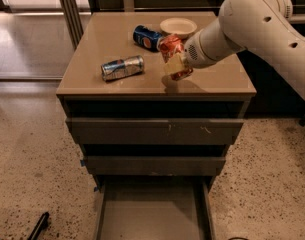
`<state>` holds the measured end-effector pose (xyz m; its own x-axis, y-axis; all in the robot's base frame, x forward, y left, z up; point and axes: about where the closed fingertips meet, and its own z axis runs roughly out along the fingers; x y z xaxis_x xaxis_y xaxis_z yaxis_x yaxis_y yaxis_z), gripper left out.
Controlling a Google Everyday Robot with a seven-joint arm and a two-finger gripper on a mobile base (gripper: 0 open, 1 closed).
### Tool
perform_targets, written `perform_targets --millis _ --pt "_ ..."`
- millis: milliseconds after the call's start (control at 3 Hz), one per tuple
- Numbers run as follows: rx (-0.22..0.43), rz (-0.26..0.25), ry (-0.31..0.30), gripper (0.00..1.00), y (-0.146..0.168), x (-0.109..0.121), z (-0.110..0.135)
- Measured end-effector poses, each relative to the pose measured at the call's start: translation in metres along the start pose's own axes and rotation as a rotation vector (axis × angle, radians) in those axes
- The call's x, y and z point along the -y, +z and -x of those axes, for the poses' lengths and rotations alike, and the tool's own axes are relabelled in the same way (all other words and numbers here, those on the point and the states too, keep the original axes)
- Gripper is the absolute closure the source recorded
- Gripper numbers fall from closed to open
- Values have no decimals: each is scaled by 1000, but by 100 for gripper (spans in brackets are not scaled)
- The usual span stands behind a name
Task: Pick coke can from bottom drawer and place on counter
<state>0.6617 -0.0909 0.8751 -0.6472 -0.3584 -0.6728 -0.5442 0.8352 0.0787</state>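
Observation:
My gripper (173,63) is shut on the red coke can (172,49), holding it tilted just above the tan counter (107,39), right of centre near the front edge. A shadow lies on the counter right below the can. The white arm reaches in from the upper right. Below the cabinet's two closed drawers, the bottom drawer (152,211) stands pulled out, its grey interior showing nothing inside.
A blue Pepsi can (146,37) lies on the counter just behind the gripper. A silver-and-blue can (122,67) lies on its side to the left. A small white bowl (178,26) sits at the back. Speckled floor surrounds the cabinet.

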Motion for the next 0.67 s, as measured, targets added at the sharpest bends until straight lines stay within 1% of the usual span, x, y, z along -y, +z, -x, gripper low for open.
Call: perform_targets --millis 333,667 --pt "-40 -13 -5 100 12 6 2" --pt "-42 -13 -6 81 12 5 2"
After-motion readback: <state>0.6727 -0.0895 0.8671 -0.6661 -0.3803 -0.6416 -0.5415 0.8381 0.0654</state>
